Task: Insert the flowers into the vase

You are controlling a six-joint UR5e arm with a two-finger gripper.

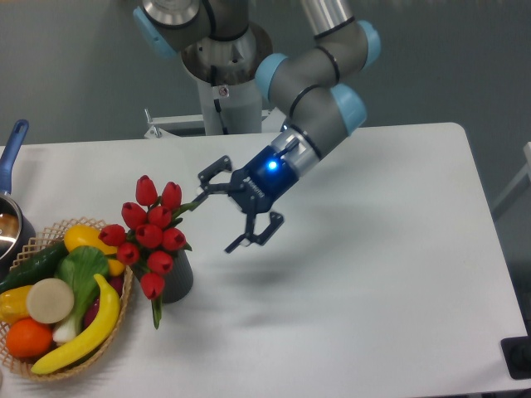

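White counter; flowers sit in the vase, gripper wide and empty; top-heavy, they may topple the vase.

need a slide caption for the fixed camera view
Open two-finger gripper beside red tulip bunch standing in dark grey cylinder vase, wicker fruit basket alongside.

The flowers cover most of the vase, hiding its top hole; only its lower right wall shows. At the counter's left edge, the picture cuts off a pot with a blue handle and the basket's lower left. The arm's upper part runs out past the top edge.
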